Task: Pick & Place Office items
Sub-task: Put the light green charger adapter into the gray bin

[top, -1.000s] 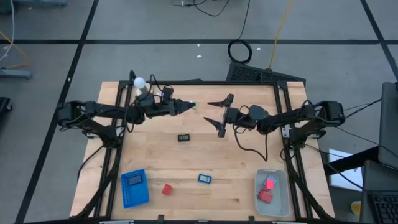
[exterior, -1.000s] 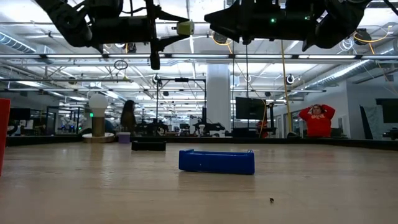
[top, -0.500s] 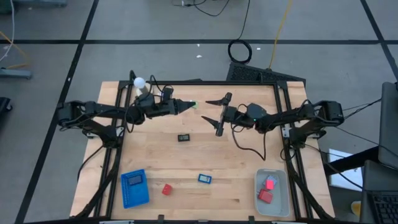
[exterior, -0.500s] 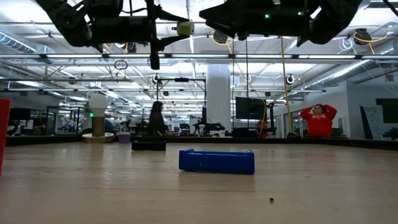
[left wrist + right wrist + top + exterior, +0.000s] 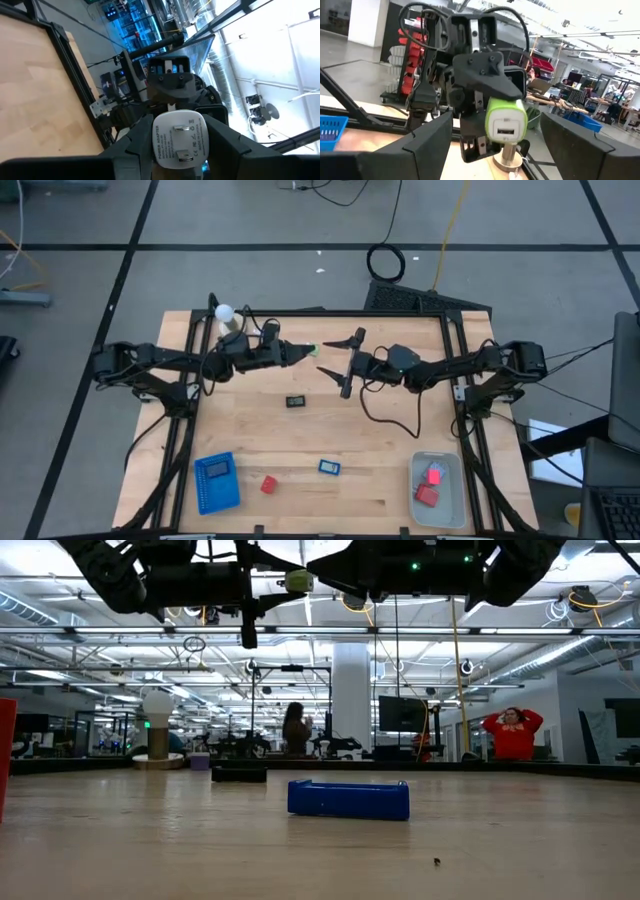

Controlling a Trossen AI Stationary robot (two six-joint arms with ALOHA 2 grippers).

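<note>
A small white-and-green charger plug (image 5: 506,122) hangs high over the table's far middle, with my left gripper (image 5: 303,351) shut on it. In the left wrist view its white pronged face (image 5: 180,140) shows between my fingers. My right gripper (image 5: 348,363) stands open a little to the right of the plug, facing it, and touches nothing. On the table lie a black piece (image 5: 297,401), a blue piece (image 5: 329,467) and a red block (image 5: 268,484). My left gripper pinches the plug's body by two opposite sides (image 5: 156,145) between its two fingers (image 5: 132,147). The fingers come level from the table's left. The plug is lifted clear, and its end with the socket (image 5: 506,132) points toward my right gripper.
A blue ribbed tray (image 5: 216,481) lies near the front left. A pale bin (image 5: 446,515) at the front right holds two red blocks (image 5: 430,485). A white ball on a tan base (image 5: 225,313) stands at the far left. People show in the room beyond the table.
My right gripper has moved toward the table's left, closer to the plug, rising slightly and staying open. My left gripper has kept its place and rolled a little about its own axis with the plug in its hold.
</note>
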